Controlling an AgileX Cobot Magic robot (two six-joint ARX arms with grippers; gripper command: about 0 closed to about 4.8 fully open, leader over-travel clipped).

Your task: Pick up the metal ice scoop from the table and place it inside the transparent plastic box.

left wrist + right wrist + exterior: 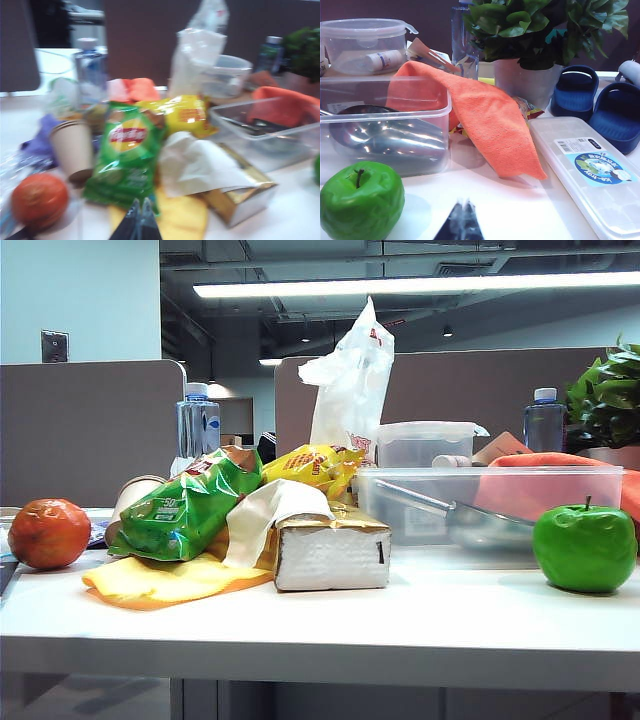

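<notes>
Metal ice scoop (480, 522) lies inside the transparent plastic box (490, 480) on the white worktop (400, 620), between the tissue box (330, 548) and green apple (585, 548). Left claw (139, 209) hangs pinched together, empty, above the green chip bag (125, 160). Right claw (463, 212) likewise closed, empty, beside the apple.

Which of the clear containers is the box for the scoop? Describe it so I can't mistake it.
On the white table, look just behind the green apple. The low, wide, lidless transparent plastic box there already holds the metal ice scoop; the smaller clear container behind it has a lid.
</notes>
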